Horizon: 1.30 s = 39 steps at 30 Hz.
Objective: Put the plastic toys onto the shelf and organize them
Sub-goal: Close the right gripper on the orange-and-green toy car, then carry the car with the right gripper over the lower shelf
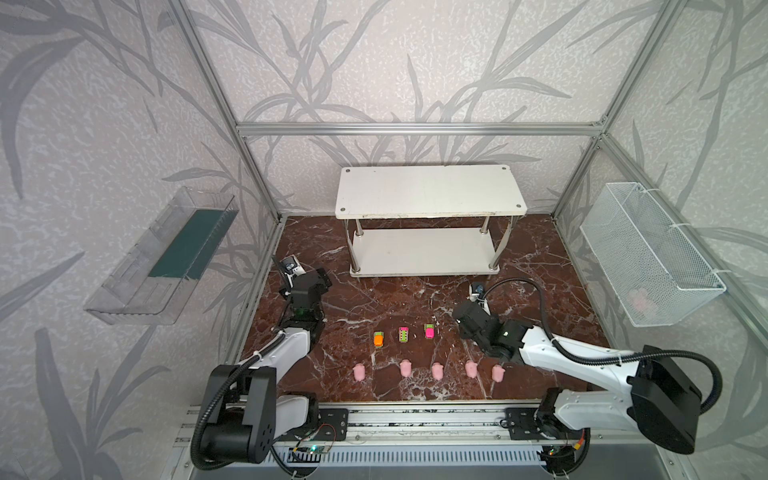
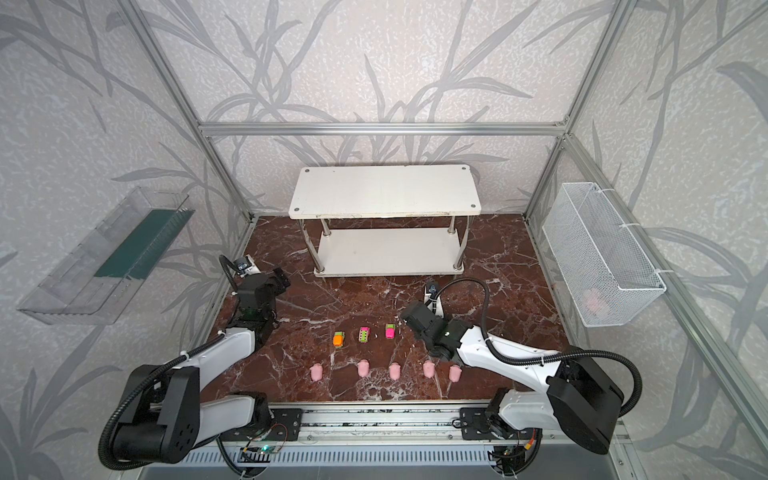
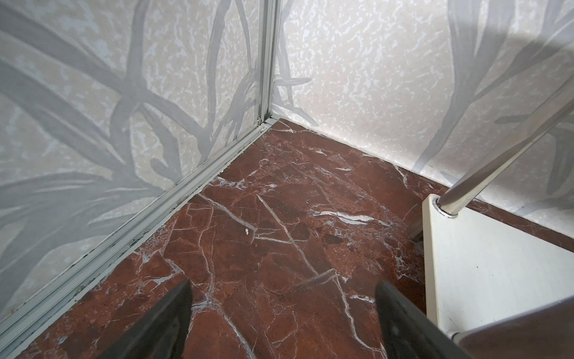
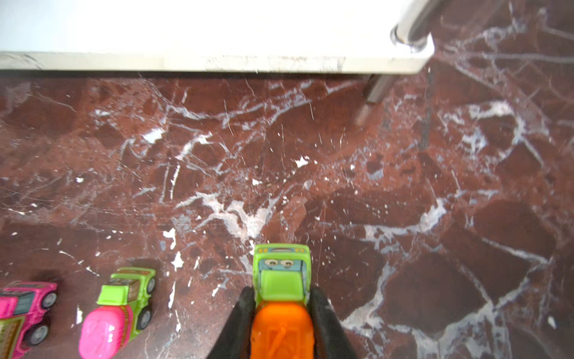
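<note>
Pinching a green-and-orange car point(image 4: 281, 270) between its jaws, the right gripper point(image 4: 281, 295) sits in front of the shelf point(image 1: 428, 191). Three more cars point(image 1: 403, 333) and five pigs point(image 1: 437, 370) stand in two rows on the table point(image 1: 561, 270), the pigs nearer the arms' bases. The left gripper point(image 3: 284, 289), jaws spread and empty, is by the shelf's left end.

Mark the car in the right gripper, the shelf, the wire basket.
orange-green car point(image 4: 281, 287): right wrist view, green cab roof.
shelf point(image 1: 428, 191): top view, upper board.
wire basket point(image 1: 640, 249): top view, mesh side wall.
</note>
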Each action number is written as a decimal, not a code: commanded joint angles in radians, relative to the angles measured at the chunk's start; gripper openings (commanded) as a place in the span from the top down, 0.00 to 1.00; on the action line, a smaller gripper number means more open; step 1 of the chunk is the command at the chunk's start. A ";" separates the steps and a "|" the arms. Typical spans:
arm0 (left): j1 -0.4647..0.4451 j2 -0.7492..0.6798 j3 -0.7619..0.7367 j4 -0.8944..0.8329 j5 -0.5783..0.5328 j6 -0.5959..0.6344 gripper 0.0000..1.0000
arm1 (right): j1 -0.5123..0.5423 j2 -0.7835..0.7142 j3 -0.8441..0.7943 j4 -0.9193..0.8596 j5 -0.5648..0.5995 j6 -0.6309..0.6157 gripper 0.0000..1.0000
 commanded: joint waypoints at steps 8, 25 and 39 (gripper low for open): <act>-0.001 -0.008 0.001 -0.003 0.013 0.001 0.11 | -0.246 0.051 0.130 0.139 -0.177 -0.299 0.76; -0.001 -0.011 -0.003 0.007 0.029 0.003 0.10 | -0.365 0.286 0.260 0.344 -0.227 -0.462 0.76; 0.001 -0.006 -0.001 0.003 0.035 0.004 0.10 | -0.408 0.431 0.362 0.386 -0.221 -0.441 0.76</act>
